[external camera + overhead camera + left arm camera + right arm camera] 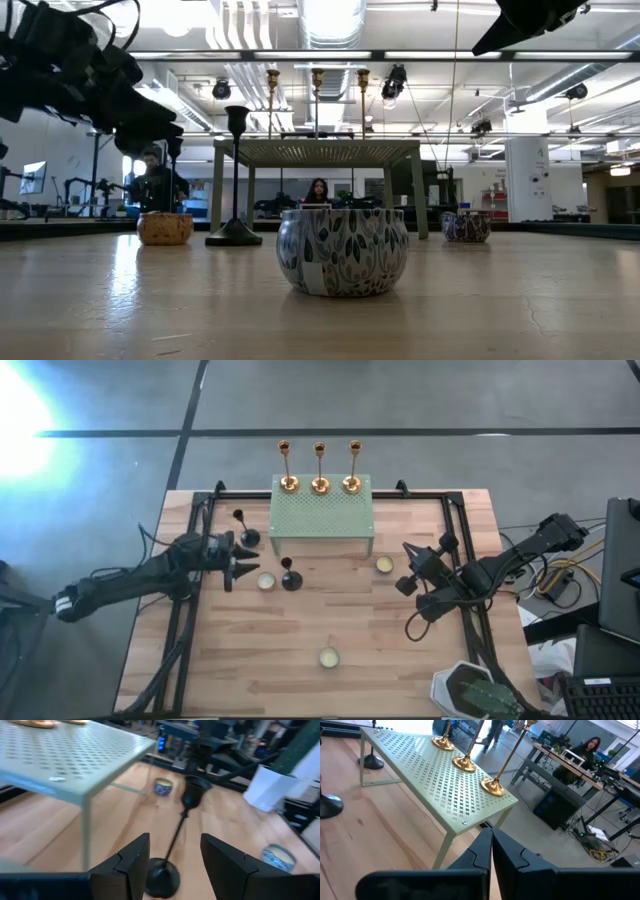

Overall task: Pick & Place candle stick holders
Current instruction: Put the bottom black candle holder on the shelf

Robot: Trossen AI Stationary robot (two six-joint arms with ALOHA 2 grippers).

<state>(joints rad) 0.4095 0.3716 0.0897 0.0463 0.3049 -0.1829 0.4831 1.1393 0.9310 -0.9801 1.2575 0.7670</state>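
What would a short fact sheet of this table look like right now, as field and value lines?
gold candle stick holders: three, upright in a row on the green perforated stand
black candle stick holders: two, on the wooden table; one in front of the stand, one to its left
left gripper: open, facing the black holder in front of the stand, not touching it
right gripper: shut, empty, right of the stand
small candle tins: three, one nearest the front edge
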